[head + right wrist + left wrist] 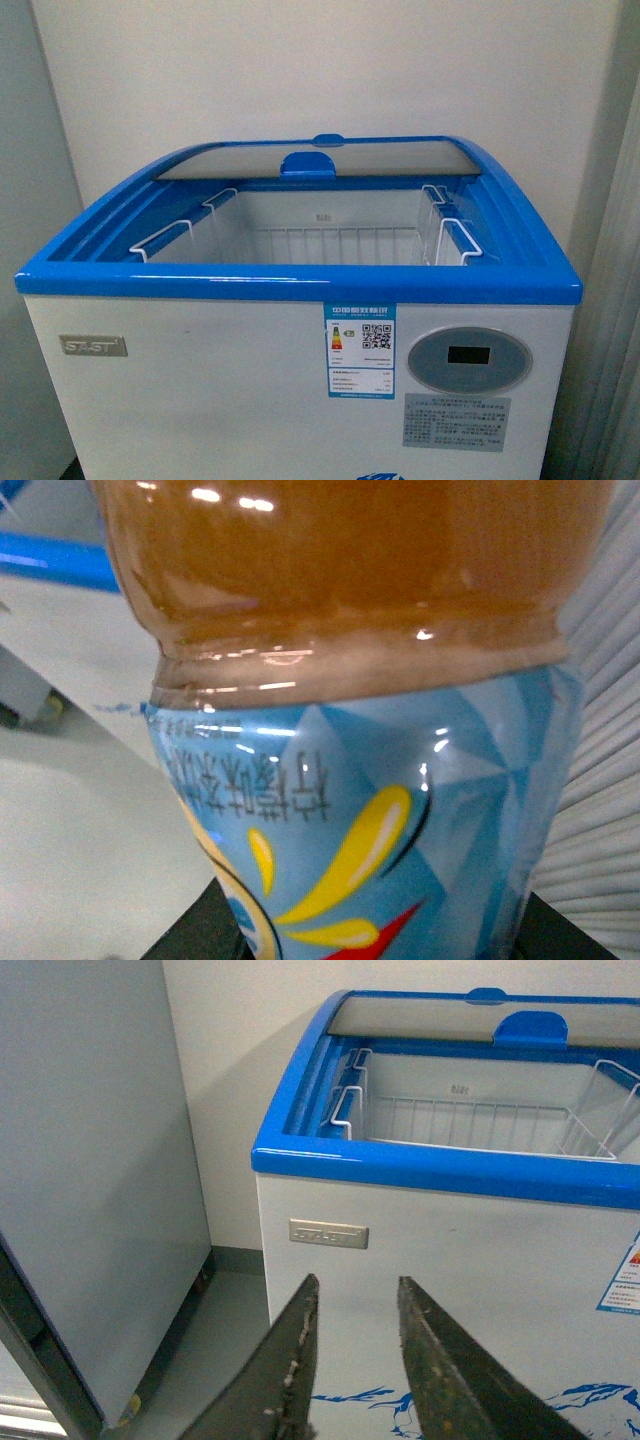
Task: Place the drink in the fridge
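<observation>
The fridge (200, 390) is a white chest freezer with a blue top rim, straight ahead in the front view. Its glass lid (320, 158) is slid to the back, so the white inside with wire baskets (330, 240) lies open. Neither arm shows in that view. In the left wrist view the fridge (450, 1280) stands ahead, and my left gripper (358, 1295) is open and empty in front of its white face, below the rim. The drink (360, 680), amber liquid over a blue-yellow-red label, fills the right wrist view, with my right gripper (380, 945) shut on it. Its cap is out of view.
A tall grey cabinet (90, 1180) on casters stands left of the fridge, with a strip of grey floor (210, 1350) between them. A plain wall (330, 70) runs behind the fridge. A pale pleated curtain (610, 330) hangs on the right.
</observation>
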